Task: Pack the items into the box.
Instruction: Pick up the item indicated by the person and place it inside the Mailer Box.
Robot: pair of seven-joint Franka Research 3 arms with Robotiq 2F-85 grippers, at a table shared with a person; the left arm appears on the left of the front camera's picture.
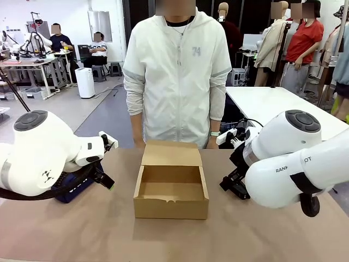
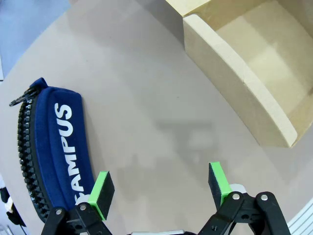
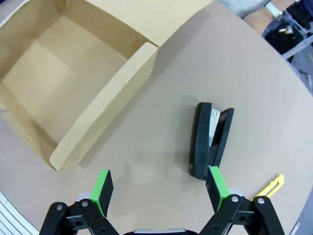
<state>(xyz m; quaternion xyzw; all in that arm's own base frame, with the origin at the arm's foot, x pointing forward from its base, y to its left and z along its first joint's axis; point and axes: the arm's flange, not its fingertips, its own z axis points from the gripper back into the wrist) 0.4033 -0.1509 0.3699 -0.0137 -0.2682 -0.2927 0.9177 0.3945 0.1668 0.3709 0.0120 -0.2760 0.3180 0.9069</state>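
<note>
The brown cardboard box stands open in the middle of the table, its lid flap folded back toward the person. It holds nothing. A navy pouch lettered "CAMPUS" lies left of the box, partly under my left arm. My left gripper hovers open over bare table, its left pad at the pouch's edge, between the pouch and the box wall. A black stapler lies right of the box, and a slim yellow utility knife lies beyond it. Open, my right gripper hangs just beside the stapler.
A person in a white jacket stands at the far table edge behind the box, hands low behind the lid. My left gripper and right gripper flank the box. Bare brown tabletop stretches in front.
</note>
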